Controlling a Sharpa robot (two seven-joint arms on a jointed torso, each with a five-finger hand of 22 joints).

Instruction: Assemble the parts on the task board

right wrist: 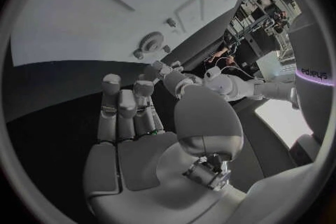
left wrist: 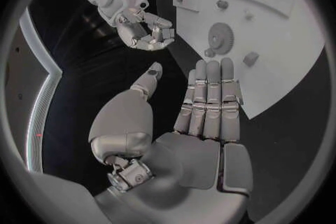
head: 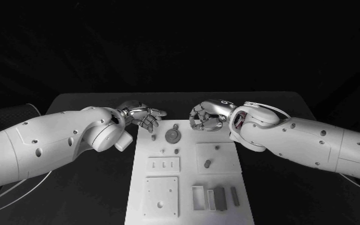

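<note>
**Both hands held empty at the far end of the task board**

Broadly, a dark tabletop (head: 90,183) is seen carrying the white task board (head: 225,175), which lies in the middle and runs lengthwise away from the robot. The left hand (head: 142,115) is held just off the board's far left corner, angled downward, its fingers stretched out side by side and the thumb set apart; nothing is gripped. The right hand (head: 206,116) is held over the board's far right edge, its fingers curled loosely inward with gaps between them, and nothing is seen in it. The two hands are near each other but apart.

On the board, a raised plate with holes (head: 161,196) is set at the near left, and a smaller plate with slots (head: 164,164) lies beyond it. A group of upright rectangular parts (head: 216,197) stands at the near right. A grey gear (head: 173,134) sits near the far end, between the hands, and a small peg (head: 208,163) stands in the square plate at the right.
</note>
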